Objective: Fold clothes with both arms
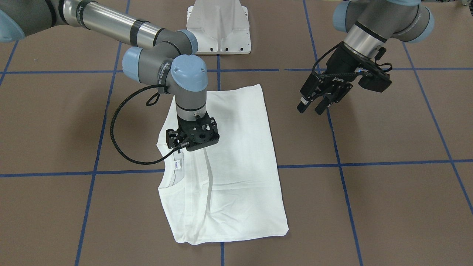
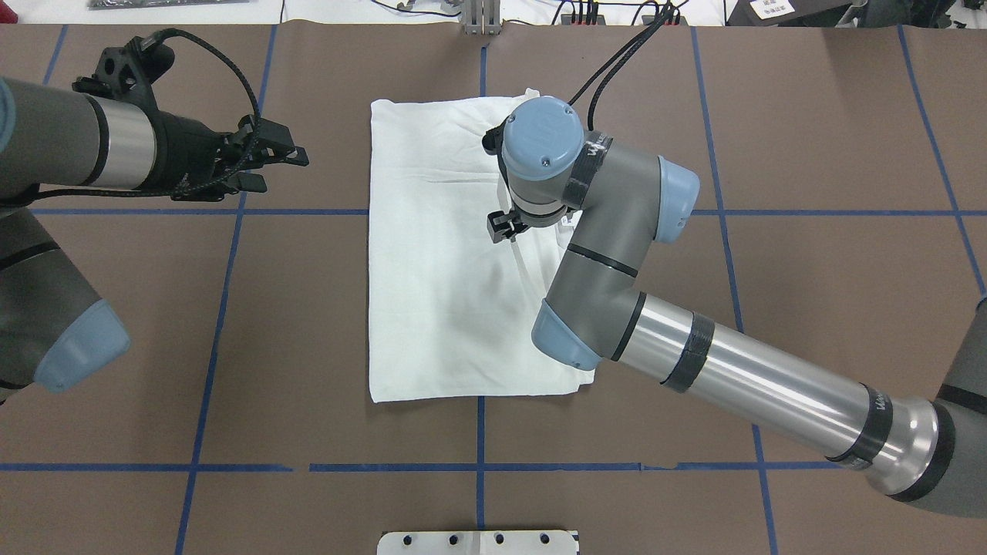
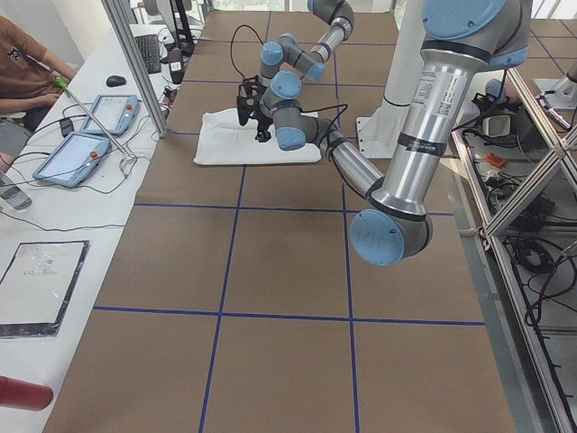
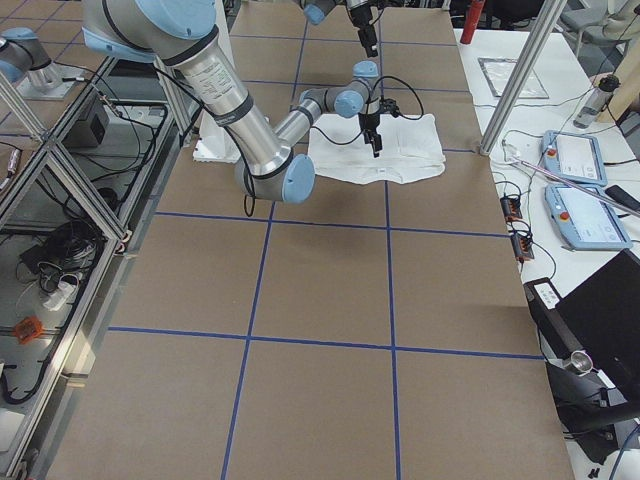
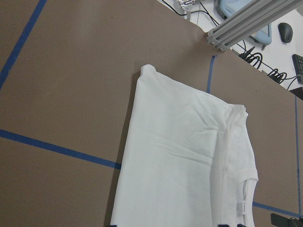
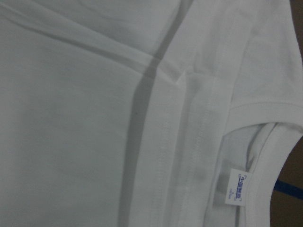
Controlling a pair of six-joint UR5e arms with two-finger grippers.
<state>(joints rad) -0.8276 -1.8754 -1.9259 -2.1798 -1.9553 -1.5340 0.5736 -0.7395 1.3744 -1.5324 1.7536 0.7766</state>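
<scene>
shirt: the white soft-cloth t-shirt (image 1: 240,155) lies flat on the brown tabletop (image 1: 388,129), folded into a long rectangle, about in the middle between the two arms.
collar: the ribbed round collar (image 6: 270,111) sits on the long edge at the robot's right side, about midway along it. the small white neck label (image 1: 178,164) with blue print lies just inside it.
right arm: the grey-and-silver tubular right arm (image 2: 732,370) reaches over the shirt, its last joint turned straight down.
right claw: the black right claw (image 1: 194,139) is low over the cloth, just beside the collar. its fingers are hidden under the black wrist mount, but it is open, though i cannot tell how wide, and does not grip the cloth.
left claw: the black two-finger left claw (image 1: 310,109) hangs in the air over bare tabletop, well apart from the shirt at the robot's left side. its two fingers are spread apart and nothing is between them.
tape: blue tape lines (image 1: 369,162) cut the tabletop in big squares; two crossing lines pass under the shirt.
base: a white flared pedestal (image 1: 218,29) stands near the shirt's end at the robot's side.
</scene>
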